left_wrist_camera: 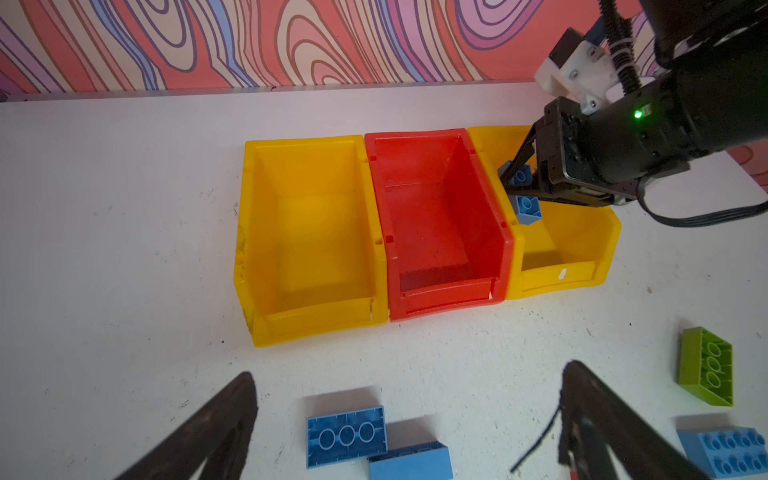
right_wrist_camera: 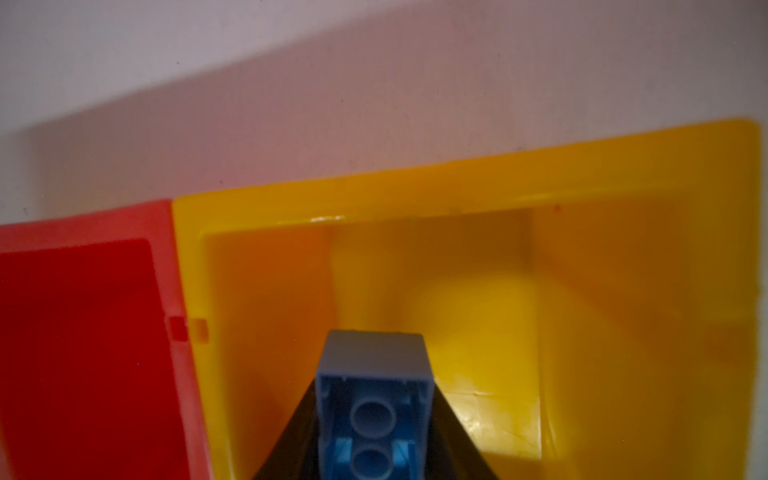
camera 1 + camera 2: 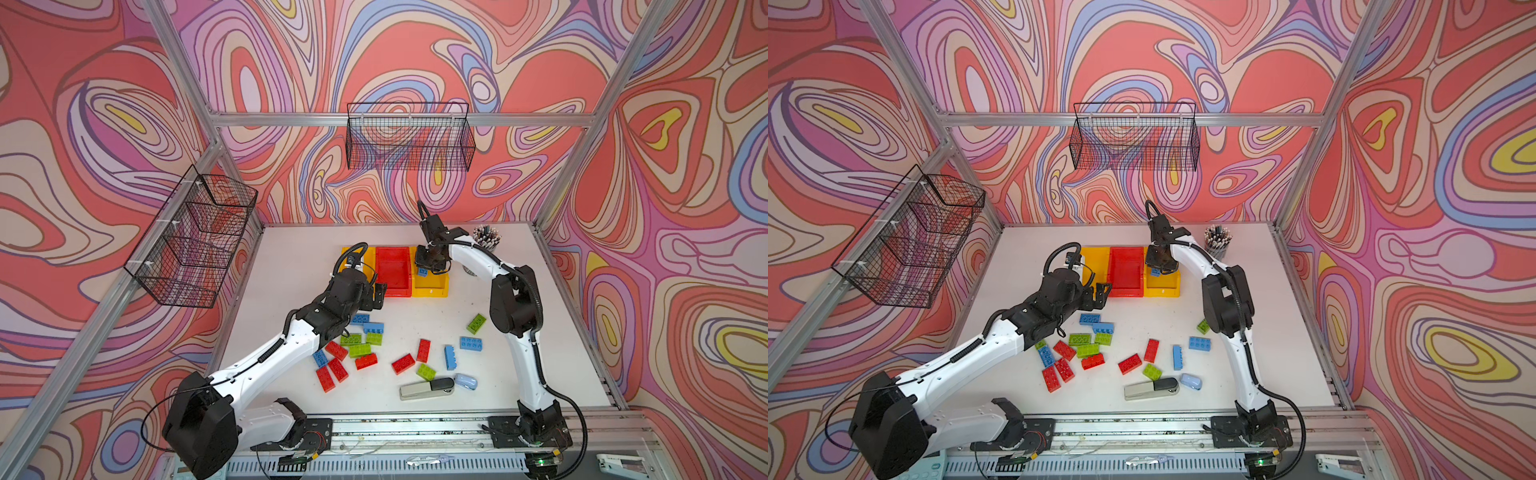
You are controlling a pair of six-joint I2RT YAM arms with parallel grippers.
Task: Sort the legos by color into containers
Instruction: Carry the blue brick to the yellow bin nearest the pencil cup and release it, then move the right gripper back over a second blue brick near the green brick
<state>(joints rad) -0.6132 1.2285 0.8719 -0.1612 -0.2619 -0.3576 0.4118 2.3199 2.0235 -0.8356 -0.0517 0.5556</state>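
The right gripper held a light blue plastic brick between its narrow-set black fingers. The brick's hollow underside faced the wrist camera. It hung over the far part of the yellow open-top plastic bin at the right end of the row; whether it dipped below the rim could not be told. That bin touched the red plastic bin, which touched a second yellow plastic bin.

The left gripper stood spread wide and empty over the white table, just before the red bin's near corner. Its wrist hid part of the second yellow bin in both top views.

Red, lime green and blue loose bricks lay scattered nearer the arm bases, some under the left forearm. One lime green brick sat just beside the right arm's elbow. A grey-and-black stapler and a pale blue mouse-shaped item lay near the front edge. A mesh pencil cup stood behind the right arm.
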